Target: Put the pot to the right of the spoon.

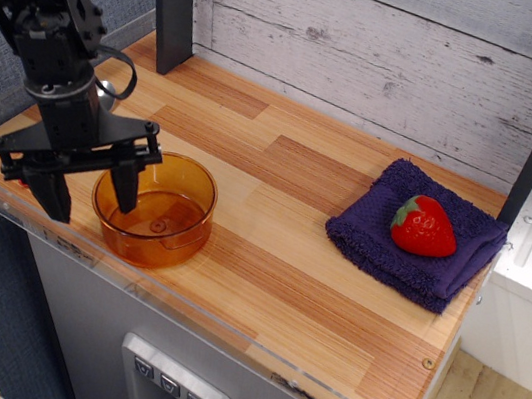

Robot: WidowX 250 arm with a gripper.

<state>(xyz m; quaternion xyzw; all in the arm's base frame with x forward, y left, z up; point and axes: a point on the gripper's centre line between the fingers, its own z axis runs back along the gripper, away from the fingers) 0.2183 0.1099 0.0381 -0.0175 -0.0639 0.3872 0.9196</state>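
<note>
Striped wooden table, clear plastic strip along the front edge. Orange pot stood near the front left corner; purple towel lay far right, well apart. Spoon bowl showed left of the pot.
</note>
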